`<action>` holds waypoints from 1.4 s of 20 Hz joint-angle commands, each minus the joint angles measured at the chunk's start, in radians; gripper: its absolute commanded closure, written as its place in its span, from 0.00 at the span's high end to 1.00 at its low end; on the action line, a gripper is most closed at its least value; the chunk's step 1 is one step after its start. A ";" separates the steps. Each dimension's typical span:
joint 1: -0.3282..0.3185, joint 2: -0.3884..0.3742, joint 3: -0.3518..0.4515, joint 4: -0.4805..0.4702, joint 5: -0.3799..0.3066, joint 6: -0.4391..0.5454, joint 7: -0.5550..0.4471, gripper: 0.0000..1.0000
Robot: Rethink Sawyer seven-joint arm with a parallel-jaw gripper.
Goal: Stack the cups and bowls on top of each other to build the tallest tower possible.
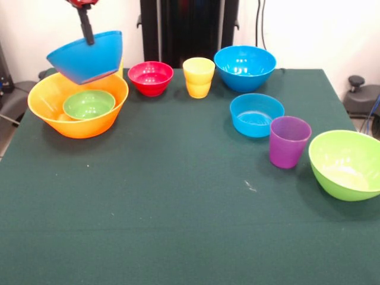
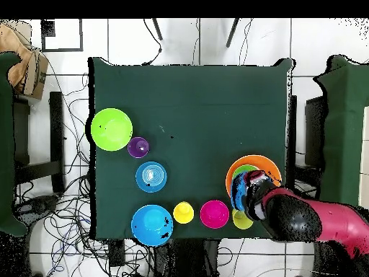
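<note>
Blue bowl (image 1: pixel 86 56) tilted, mouth rearward-up

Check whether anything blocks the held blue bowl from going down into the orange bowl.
Only the small green bowl sits inside the orange bowl, directly below the tilted blue bowl the end effector holds. Nothing else visible stands between them.

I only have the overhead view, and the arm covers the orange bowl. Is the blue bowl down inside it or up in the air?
Observer: Up in the air. The gripper holds the large blue bowl by its rim, tilted, over the far side of the orange bowl.
Operator: What sits inside the orange one?
Observer: The small green bowl, upright with its mouth up. In the front view a gap shows between it and the blue bowl above.
</note>
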 commanded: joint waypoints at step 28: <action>0.037 0.074 -0.037 0.012 -0.161 -0.052 -0.171 0.00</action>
